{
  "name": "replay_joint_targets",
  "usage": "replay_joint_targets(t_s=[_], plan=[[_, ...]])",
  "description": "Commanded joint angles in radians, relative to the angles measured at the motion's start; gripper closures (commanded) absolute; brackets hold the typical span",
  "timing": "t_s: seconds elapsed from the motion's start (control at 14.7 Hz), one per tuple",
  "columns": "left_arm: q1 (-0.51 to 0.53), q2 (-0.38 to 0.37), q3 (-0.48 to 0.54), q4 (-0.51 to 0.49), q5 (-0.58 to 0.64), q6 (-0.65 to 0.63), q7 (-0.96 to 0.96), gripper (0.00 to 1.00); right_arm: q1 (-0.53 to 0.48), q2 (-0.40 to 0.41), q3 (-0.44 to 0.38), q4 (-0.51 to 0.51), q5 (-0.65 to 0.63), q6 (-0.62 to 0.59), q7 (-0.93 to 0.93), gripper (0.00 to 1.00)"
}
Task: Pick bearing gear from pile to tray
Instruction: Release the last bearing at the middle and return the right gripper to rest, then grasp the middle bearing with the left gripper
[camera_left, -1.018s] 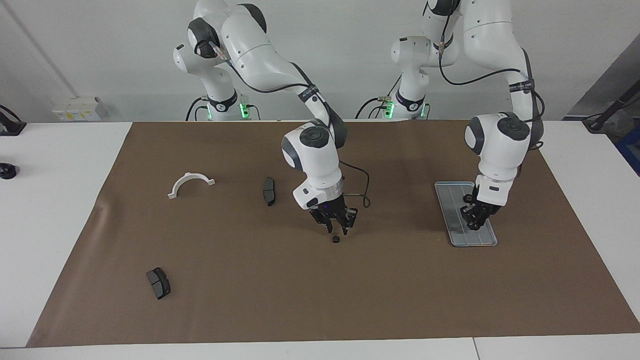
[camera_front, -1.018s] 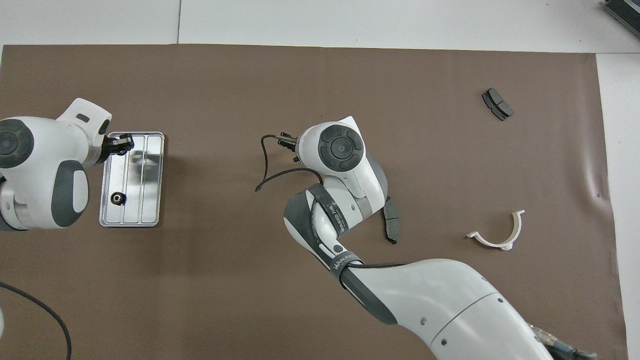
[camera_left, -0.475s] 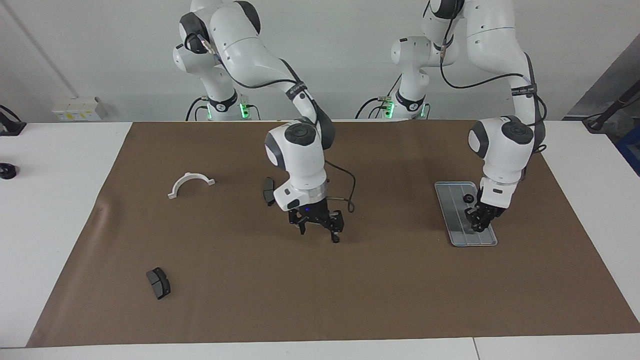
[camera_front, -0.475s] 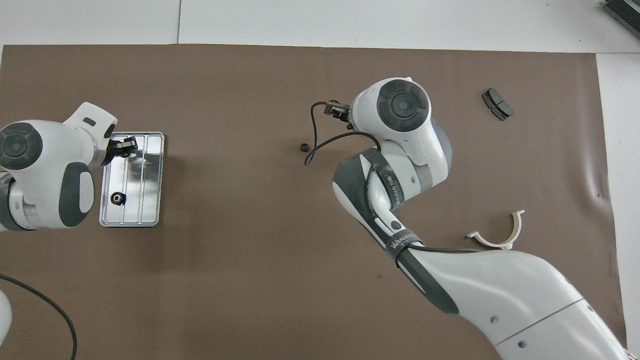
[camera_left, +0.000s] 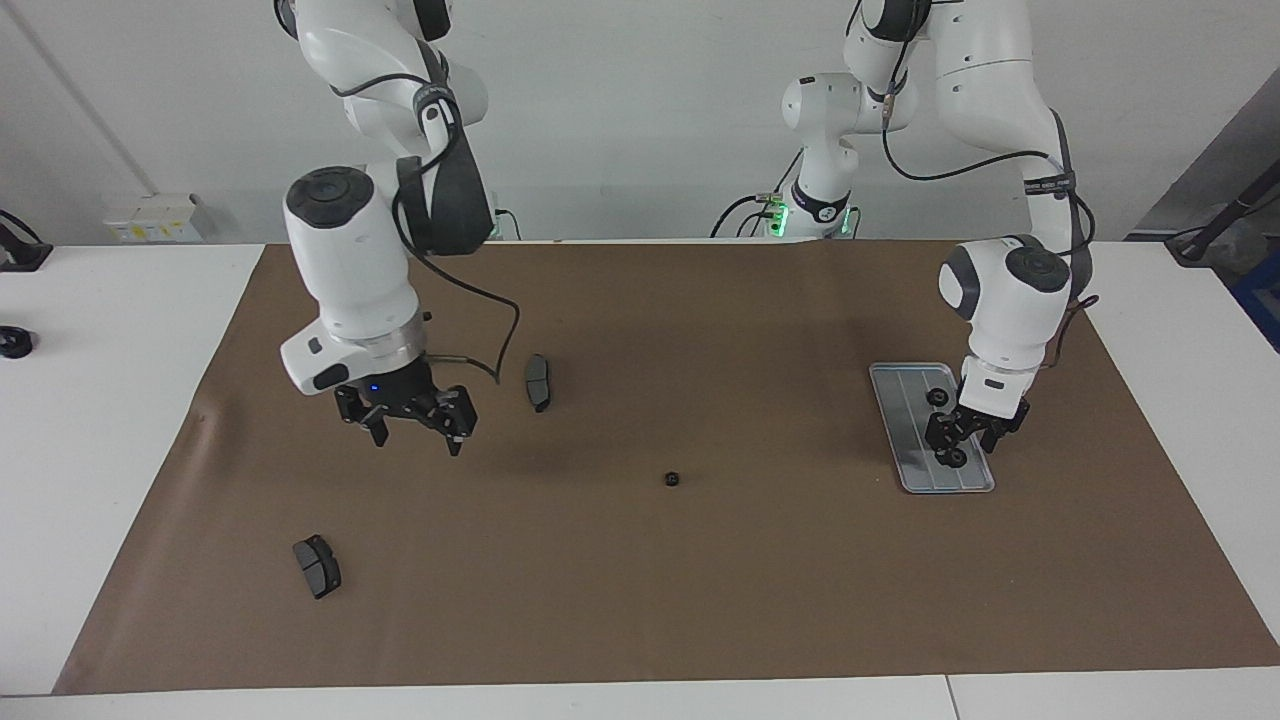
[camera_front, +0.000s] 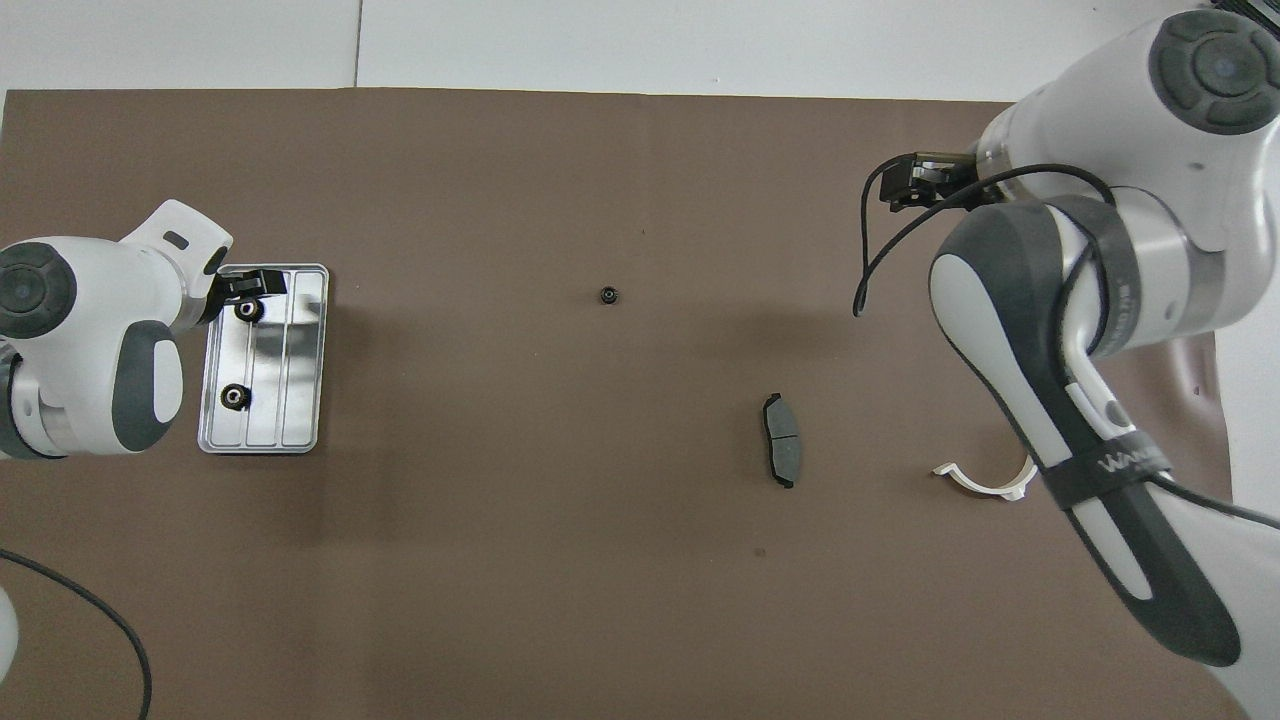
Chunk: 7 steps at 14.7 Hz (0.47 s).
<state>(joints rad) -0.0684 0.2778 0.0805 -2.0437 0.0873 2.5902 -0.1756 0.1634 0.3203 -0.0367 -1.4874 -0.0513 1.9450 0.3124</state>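
We see the tray (camera_left: 905, 425) lying toward the left arm's end of the bench (camera_left: 120, 420), well inside the brown mat (camera_left: 700, 600), with two bearing gears on it: one (camera_front: 235, 397) nearer the robots, one (camera_front: 243, 310) farther along. The left tool (camera_left: 962, 437) hangs low over the tray's farther end, right by that second gear; fingers look parted, nothing gripped, gear resting on the tray. A third gear (camera_left: 672, 479) sits alone mid-mat, open room on every side, nothing crowding it. The right tool (camera_left: 410, 418) is raised over the mat toward the right arm's end, fingers spread wide, empty. One brake pad (camera_left: 538, 382) lies well away from it, nearer the robots than the loose gear. A second brake pad (camera_left: 317, 566) lies farther from the robots, near the mat's edge at the right arm's end. The white bracket (camera_front: 985, 483) is partly hidden under the right arm in the overhead view. Between loose gear and tray the mat is bare.
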Motion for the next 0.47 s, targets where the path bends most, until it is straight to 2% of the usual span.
replay_joint_targets(t_s=[0.0, 0.2, 0.41], plan=[[-0.069, -0.048, 0.002, 0.026, 0.015, -0.07, -0.005, 0.0, -0.091, -0.072, 0.02, -0.024, 0.004, -0.093, -0.119, 0.0], [-0.154, -0.025, 0.002, 0.146, 0.015, -0.146, -0.007, 0.0, -0.159, -0.148, 0.018, -0.04, 0.036, -0.188, -0.208, 0.0], [-0.258, 0.004, 0.005, 0.204, 0.009, -0.162, -0.056, 0.0, -0.169, -0.252, 0.017, -0.08, 0.037, -0.305, -0.208, 0.0]])
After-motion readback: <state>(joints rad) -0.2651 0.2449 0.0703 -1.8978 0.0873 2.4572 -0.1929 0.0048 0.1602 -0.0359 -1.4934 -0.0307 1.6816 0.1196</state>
